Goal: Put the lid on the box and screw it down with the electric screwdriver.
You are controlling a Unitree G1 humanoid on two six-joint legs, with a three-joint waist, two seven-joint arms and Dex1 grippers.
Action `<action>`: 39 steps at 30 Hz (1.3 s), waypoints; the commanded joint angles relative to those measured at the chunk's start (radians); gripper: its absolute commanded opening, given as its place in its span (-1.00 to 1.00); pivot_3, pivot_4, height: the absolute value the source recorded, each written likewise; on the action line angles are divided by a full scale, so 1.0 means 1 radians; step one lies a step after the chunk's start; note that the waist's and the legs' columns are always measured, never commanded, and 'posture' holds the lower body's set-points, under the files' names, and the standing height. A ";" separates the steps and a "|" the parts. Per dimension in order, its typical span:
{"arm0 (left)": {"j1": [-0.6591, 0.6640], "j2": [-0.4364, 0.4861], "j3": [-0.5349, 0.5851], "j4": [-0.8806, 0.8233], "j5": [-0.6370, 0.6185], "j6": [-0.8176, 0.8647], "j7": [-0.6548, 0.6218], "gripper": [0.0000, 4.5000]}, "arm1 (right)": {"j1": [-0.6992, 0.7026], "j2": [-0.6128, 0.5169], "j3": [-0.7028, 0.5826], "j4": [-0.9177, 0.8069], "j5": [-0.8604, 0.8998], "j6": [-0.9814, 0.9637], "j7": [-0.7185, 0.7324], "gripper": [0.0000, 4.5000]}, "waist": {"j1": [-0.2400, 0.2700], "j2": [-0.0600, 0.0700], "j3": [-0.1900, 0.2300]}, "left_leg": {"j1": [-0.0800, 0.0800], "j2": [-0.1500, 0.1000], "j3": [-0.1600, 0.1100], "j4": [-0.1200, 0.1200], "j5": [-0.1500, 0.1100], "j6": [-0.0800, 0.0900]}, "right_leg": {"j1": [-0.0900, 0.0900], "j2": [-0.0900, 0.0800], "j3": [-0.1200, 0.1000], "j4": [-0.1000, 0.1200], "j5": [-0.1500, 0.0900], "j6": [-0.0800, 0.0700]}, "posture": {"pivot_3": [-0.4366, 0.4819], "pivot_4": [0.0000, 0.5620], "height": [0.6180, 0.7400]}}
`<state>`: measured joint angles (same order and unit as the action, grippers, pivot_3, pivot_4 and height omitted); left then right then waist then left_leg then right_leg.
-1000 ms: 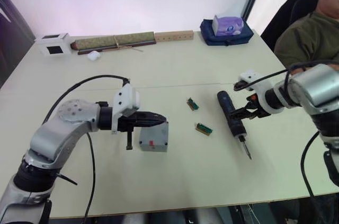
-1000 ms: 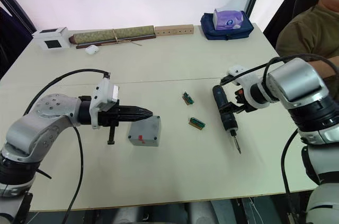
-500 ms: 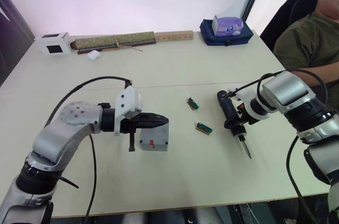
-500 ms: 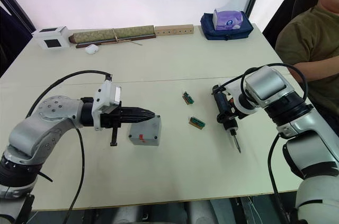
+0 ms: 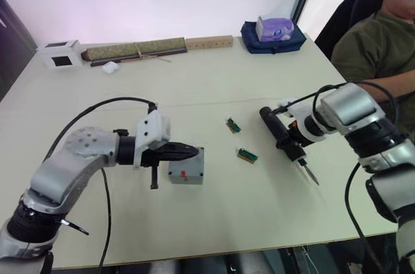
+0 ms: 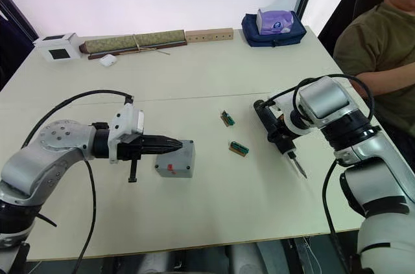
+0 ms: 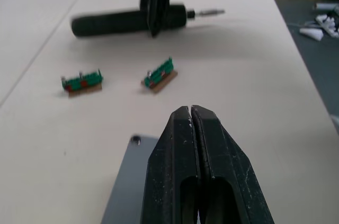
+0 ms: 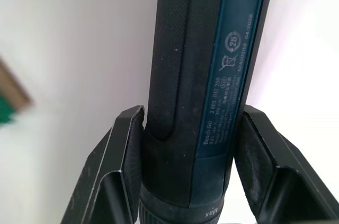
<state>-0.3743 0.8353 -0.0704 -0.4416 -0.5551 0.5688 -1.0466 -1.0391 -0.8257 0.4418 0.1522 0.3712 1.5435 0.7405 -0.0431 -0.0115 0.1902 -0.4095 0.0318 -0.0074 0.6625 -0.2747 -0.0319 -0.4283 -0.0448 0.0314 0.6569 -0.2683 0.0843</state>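
Near the middle of the table (image 5: 214, 86), the box (image 5: 187, 167) is seen with the lid (image 6: 174, 168) already laid on it, the small red mark facing outward. The left claw (image 5: 194, 151) is clenched, its two black fingers (image 7: 193, 171) pressed together with no gap, and is held over the lidded box, its tip above the top edge; whether it touches the lid cannot be told. A screw hole is visible at one corner of the lid in the left wrist view.

To the right of the box, two small green circuit boards are lying on the table: one (image 5: 248, 155) just right of it, the other (image 5: 233, 125) a little farther back. Beyond them, well apart from the box on its right, the electric screwdriver (image 5: 283, 139) is grasped by the right claw (image 5: 292, 137), whose fingers (image 8: 119, 166) are closed on either side of the dark barrel. The tool is tilted, with its metal bit (image 6: 300, 168) pointing toward the near right.

Far behind the box, along the back edge of the table, a white cube (image 5: 59, 54), a long rolled mat (image 5: 135, 49), a wooden block (image 5: 209, 42) and a dark blue pouch (image 5: 272, 33) are lined up. At the far right of the box, a seated person (image 5: 373, 41) is visible beside the table.
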 commanded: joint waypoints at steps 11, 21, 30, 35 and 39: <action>-0.013 0.043 -0.007 0.128 0.079 -0.083 -0.117 -1.00 | 0.231 0.394 -0.510 -0.520 0.148 -0.636 -0.097 -0.17 | 0.010 -0.001 0.000 | 0.000 0.000 -0.001 0.000 0.000 0.000 | 0.000 0.000 -0.001 0.000 0.000 0.000 | -0.05 -0.47 1.00; -0.062 -0.051 -0.102 0.243 0.143 -0.095 -0.138 -1.00 | 0.441 0.587 -0.458 -0.588 0.157 -0.952 -0.106 -0.17 | 0.030 -0.001 0.000 | 0.000 0.000 -0.001 0.001 0.000 0.000 | 0.002 0.000 -0.001 0.001 0.000 0.001 | -0.05 -0.47 1.00; -0.073 -0.095 -0.145 0.313 0.205 -0.123 -0.143 -1.00 | 0.543 0.606 -0.364 -0.628 0.115 -1.049 -0.141 -0.17 | 0.024 -0.001 -0.001 | 0.002 0.000 -0.001 0.002 0.000 0.000 | 0.001 0.001 -0.001 0.005 0.000 0.000 | -0.05 -0.47 1.00; -0.074 -0.095 -0.147 0.314 0.209 -0.125 -0.151 -1.00 | 0.561 0.603 -0.341 -0.624 0.106 -1.070 -0.148 -0.17 | 0.025 -0.001 -0.001 | 0.002 0.000 -0.001 0.003 0.000 0.000 | 0.002 0.000 -0.001 0.006 0.000 0.000 | -0.05 -0.47 1.00; -0.075 -0.093 -0.146 0.312 0.209 -0.124 -0.155 -1.00 | 0.575 0.594 -0.326 -0.617 0.094 -1.086 -0.146 -0.17 | 0.025 -0.001 -0.001 | 0.002 0.000 -0.001 0.003 0.000 0.000 | 0.002 0.000 -0.001 0.006 0.000 0.000 | -0.05 -0.47 1.00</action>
<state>-0.4543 0.7357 -0.1987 -0.1365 -0.3774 0.4423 -1.1971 -0.4545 -0.2361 0.1154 -0.4168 0.4688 0.5003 0.5945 -0.0179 -0.0123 0.1897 -0.4073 0.0316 -0.0086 0.6655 -0.2745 -0.0322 -0.4266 -0.0445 0.0308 0.6632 -0.2681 0.0847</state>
